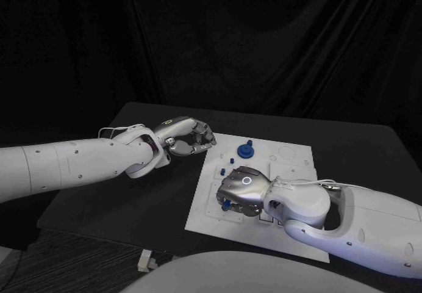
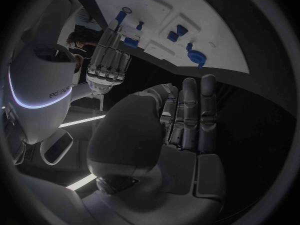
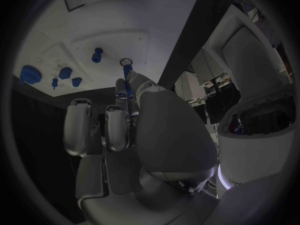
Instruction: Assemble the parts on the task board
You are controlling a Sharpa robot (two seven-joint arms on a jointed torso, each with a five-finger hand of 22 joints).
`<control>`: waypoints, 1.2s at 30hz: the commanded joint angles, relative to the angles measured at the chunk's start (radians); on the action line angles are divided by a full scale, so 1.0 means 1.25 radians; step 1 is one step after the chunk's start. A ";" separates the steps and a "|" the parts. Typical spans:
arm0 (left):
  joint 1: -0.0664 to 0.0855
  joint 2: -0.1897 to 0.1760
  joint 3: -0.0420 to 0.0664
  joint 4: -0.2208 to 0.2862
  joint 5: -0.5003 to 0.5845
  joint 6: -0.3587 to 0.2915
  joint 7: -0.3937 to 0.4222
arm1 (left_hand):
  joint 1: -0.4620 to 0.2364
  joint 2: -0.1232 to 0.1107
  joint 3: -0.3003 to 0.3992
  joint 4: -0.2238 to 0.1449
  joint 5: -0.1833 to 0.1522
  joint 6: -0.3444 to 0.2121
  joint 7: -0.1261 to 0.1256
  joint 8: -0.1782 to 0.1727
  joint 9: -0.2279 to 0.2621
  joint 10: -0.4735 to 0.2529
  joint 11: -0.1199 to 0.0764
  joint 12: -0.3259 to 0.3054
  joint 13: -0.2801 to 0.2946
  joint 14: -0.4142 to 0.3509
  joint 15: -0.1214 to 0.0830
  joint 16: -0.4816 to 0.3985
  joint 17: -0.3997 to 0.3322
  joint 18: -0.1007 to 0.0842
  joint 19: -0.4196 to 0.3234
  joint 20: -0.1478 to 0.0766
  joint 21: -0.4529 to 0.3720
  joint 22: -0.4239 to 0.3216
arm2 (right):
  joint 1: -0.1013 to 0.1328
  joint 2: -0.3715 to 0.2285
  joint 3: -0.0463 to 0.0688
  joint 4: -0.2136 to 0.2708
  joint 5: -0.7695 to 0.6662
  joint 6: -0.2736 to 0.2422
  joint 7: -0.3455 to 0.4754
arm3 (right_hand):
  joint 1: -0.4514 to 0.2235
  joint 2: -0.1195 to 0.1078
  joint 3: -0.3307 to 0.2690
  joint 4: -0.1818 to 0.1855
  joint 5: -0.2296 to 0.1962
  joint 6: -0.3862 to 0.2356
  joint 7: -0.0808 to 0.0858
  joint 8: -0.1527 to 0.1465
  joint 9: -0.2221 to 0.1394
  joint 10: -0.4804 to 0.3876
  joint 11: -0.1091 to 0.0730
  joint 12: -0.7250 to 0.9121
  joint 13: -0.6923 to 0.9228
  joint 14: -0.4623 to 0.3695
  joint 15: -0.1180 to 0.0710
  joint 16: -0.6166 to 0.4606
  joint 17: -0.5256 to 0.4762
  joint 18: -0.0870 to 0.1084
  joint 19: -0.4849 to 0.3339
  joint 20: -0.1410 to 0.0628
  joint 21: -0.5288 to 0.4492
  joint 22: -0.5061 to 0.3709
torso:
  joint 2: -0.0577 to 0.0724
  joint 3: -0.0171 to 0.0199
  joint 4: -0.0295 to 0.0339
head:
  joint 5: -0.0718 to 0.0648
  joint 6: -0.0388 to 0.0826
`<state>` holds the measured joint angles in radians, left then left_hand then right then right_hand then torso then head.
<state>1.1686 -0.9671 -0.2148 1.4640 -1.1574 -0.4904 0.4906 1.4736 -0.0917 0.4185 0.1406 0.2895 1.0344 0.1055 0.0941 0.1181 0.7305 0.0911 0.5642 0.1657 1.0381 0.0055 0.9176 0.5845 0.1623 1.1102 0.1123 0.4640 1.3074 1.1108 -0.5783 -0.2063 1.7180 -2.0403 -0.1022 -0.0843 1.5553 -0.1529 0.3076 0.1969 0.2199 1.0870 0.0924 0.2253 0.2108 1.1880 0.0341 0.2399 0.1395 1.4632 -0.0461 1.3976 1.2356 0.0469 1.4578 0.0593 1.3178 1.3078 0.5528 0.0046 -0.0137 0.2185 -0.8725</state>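
Observation:
The white task board (image 1: 290, 160) lies mid-table. A round blue knob part (image 1: 245, 149) stands in its far part, with small blue pieces (image 1: 228, 162) just nearer. My right hand (image 1: 242, 190) hangs low over the board's near left corner. Its thumb and a finger pinch a slim blue peg (image 3: 127, 77), which stands at a small round hole (image 3: 125, 62) in the board. The left wrist view shows the same peg (image 2: 120, 19) under the right hand's fingertips (image 2: 111, 40). My left hand (image 1: 185, 139) hovers off the board's far left corner, fingers curled in on nothing.
More blue pieces (image 3: 65, 73) sit in recesses across the board (image 3: 100, 15), among them a large round one (image 3: 28, 74). Bare black table (image 1: 132, 195) lies left of the board, and a black curtain closes the back.

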 commanded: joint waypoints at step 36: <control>-0.001 0.006 0.001 -0.001 0.003 0.002 0.007 | 0.006 0.001 -0.001 -0.003 0.006 -0.004 0.003 0.003 0.001 0.003 0.002 -0.003 -0.002 0.001 0.004 -0.003 -0.001 0.006 -0.007 0.000 -0.002 0.030 | -0.029 0.004 0.000 -0.024 -0.048 -0.028 -0.014 | -0.007 0.007 0.003 -0.008 0.012 0.012 -0.005 0.000 0.048 0.015 -0.004 -0.002 0.001 0.025 -0.009 -0.003 0.000 0.006 0.003 -0.002 0.009 0.154 | 0.000 0.0000 0.0002 | -0.001 0.000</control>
<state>1.1686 -0.9621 -0.2148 1.4618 -1.1574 -0.4903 0.4906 1.4736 -0.0917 0.4185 0.1406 0.2932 1.0344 0.1055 0.0941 0.1180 0.7306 0.0912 0.5643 0.1640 1.0382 0.0054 0.9176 0.5843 0.1623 1.1103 0.1124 0.4640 1.3073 1.0775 -0.5727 -0.2062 1.6872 -2.0773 -0.1363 -0.0855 1.5547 -0.1526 0.3090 0.1927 0.2314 1.0942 0.0858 0.2198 0.2538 1.1989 0.0303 0.2399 0.1396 1.4670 -0.0499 1.3976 1.2356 0.0468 1.4578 0.0593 1.3264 1.3074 0.5529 0.0046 -0.0135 0.2172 -0.8725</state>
